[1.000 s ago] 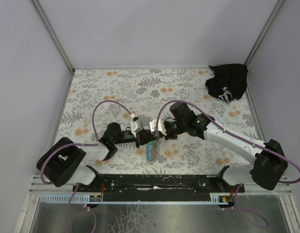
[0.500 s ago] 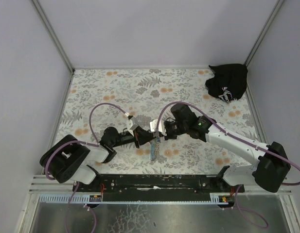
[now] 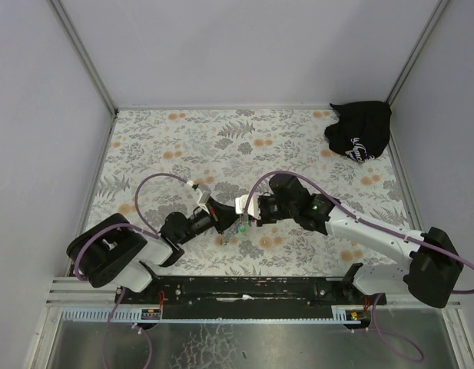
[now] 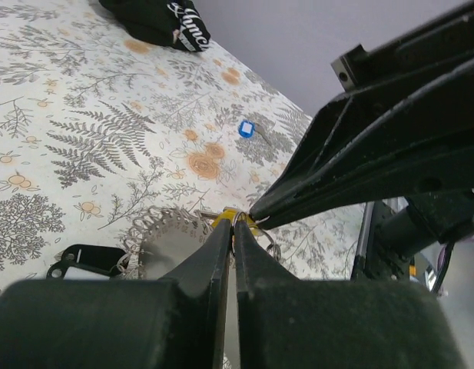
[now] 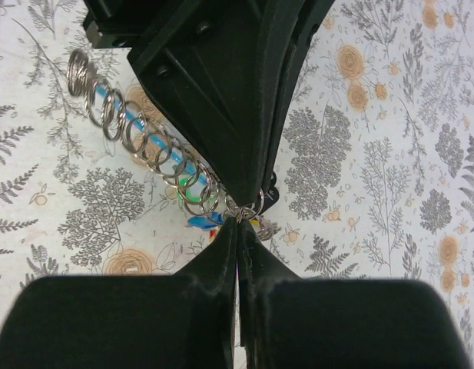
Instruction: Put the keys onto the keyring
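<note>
My left gripper [image 3: 231,223] and right gripper [image 3: 246,216] meet tip to tip low over the table. In the left wrist view my left gripper [image 4: 235,227] is shut on a thin metal ring of the keyring [image 4: 156,234], with the yellow key [image 4: 230,217] right behind it. In the right wrist view my right gripper [image 5: 238,218] is shut on a small ring of the keyring [image 5: 137,137], whose chain of rings, light-blue strap [image 5: 150,143] and green piece [image 5: 192,198] trail left. The blue key [image 4: 246,129] lies alone on the cloth.
The black cloth bag [image 3: 360,131] with white print sits at the back right corner, also seen in the left wrist view [image 4: 156,23]. A small black tag [image 4: 81,260] lies by the chain. The table has a floral cloth [image 3: 183,138] and side walls.
My left gripper has moved slightly toward the right gripper. The strap that hung down toward the front edge now slants toward the front left. The right gripper has barely moved.
</note>
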`<move>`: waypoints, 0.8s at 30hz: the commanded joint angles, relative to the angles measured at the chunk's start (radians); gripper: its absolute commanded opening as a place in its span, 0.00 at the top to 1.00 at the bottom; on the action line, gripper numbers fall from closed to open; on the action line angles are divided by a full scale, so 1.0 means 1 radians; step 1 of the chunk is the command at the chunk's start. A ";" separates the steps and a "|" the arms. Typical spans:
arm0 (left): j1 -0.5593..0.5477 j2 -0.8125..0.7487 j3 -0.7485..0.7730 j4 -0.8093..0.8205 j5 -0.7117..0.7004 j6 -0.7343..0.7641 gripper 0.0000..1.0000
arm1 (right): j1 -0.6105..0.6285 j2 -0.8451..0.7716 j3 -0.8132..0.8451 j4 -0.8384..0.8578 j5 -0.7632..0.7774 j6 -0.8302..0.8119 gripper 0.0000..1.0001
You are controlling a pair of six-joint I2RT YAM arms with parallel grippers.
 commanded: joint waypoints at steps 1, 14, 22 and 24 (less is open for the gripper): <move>-0.032 -0.014 0.008 0.147 -0.232 -0.051 1.00 | 0.038 -0.008 -0.018 0.044 0.010 0.038 1.00; -0.049 -0.025 -0.025 0.144 -0.176 0.088 0.86 | 0.038 -0.054 0.073 -0.034 0.105 -0.033 1.00; 0.035 -0.060 -0.015 0.100 0.055 0.152 0.72 | 0.040 -0.025 0.160 -0.137 0.071 -0.077 1.00; 0.061 -0.071 -0.004 0.084 0.127 0.170 0.69 | 0.039 -0.019 0.179 -0.155 0.063 -0.084 1.00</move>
